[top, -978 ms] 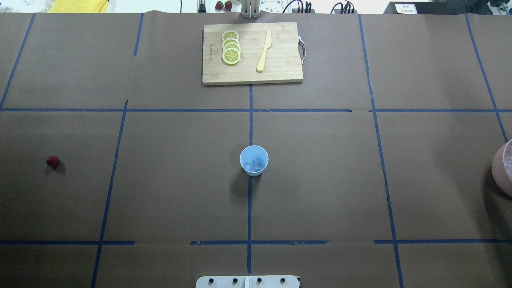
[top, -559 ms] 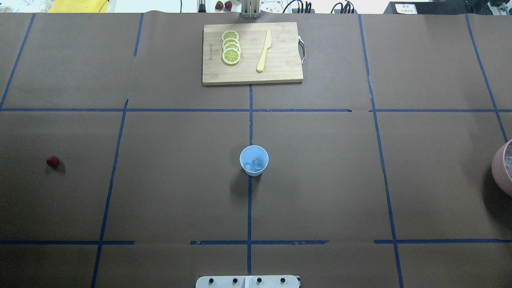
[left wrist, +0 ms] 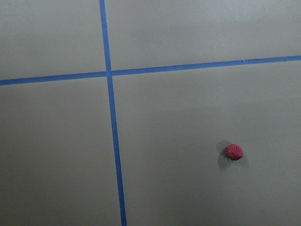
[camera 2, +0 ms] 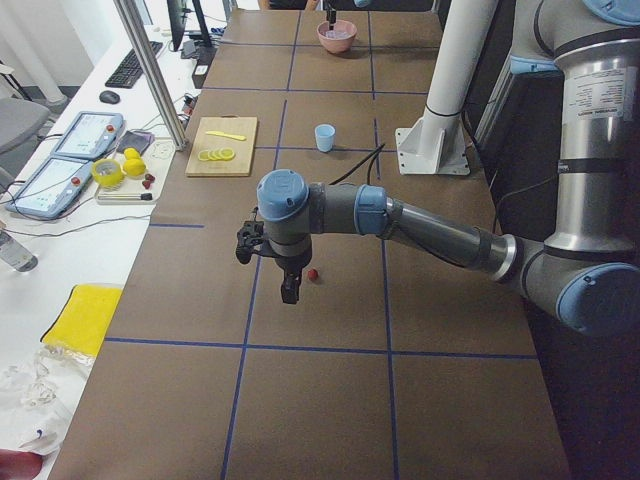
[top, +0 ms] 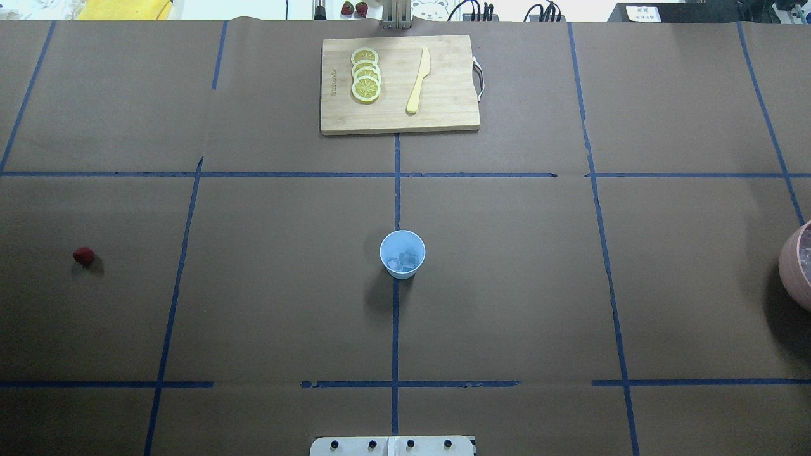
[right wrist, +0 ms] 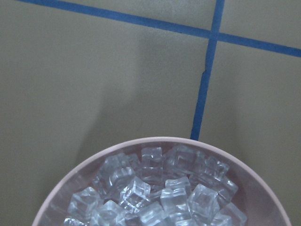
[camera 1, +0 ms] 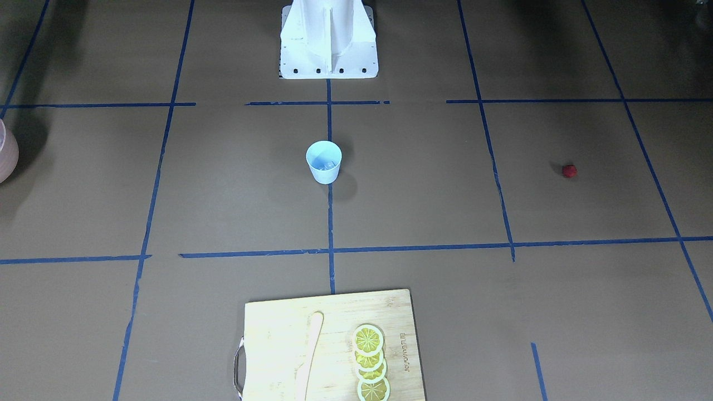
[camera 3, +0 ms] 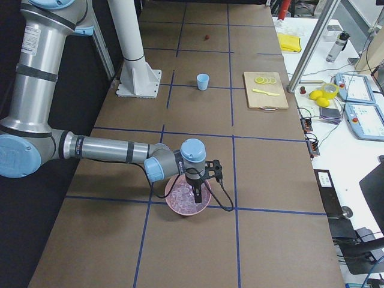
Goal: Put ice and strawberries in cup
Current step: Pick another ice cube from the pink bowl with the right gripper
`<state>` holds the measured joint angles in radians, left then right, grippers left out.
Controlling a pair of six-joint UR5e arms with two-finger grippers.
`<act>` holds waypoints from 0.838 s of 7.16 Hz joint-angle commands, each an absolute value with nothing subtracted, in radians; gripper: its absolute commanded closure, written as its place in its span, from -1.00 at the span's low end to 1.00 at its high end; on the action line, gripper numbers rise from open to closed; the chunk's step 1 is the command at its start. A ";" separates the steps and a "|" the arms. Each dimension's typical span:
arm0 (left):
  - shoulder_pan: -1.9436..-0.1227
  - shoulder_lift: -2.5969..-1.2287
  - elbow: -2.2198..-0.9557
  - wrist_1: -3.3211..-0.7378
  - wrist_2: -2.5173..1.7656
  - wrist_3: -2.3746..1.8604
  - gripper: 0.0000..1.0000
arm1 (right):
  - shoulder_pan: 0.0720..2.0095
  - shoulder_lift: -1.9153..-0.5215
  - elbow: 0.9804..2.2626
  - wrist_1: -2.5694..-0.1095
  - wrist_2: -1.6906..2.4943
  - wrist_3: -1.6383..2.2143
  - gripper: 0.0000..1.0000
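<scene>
Brown tabletop (camera 2: 330,400): strawberry (camera 2: 313,273) near left gripper (camera 2: 289,293).

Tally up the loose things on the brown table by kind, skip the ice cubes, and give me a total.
cup: 1
strawberry: 1
lemon slices: 4
knife: 1
cutting board: 1
pink bowl: 1
Total: 9
</scene>
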<state>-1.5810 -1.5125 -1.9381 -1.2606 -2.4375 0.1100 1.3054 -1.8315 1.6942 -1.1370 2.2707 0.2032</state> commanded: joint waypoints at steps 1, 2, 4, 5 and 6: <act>-1.582 -1.513 -1.940 -1.261 -2.437 0.109 -1.00 | 1.276 -1.833 1.687 -1.138 2.269 0.201 -0.98; -1.582 -1.513 -1.940 -1.259 -2.437 0.110 -1.00 | 1.272 -1.833 1.686 -1.144 2.267 0.201 -0.98; -1.580 -1.513 -1.940 -1.261 -2.437 0.110 -1.00 | 1.270 -1.833 1.663 -1.140 2.267 0.201 -0.91; -1.582 -1.513 -1.940 -1.261 -2.437 0.109 -1.00 | 1.267 -1.832 1.652 -1.140 2.267 0.201 -0.84; -1.582 -1.513 -1.942 -1.261 -2.436 0.110 -1.00 | 1.267 -1.830 1.643 -1.138 2.269 0.201 -0.77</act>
<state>-1.5811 -1.5125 -1.9410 -1.2607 -2.4372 0.1098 1.2684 -1.8317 1.6546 -1.1395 2.2677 0.2010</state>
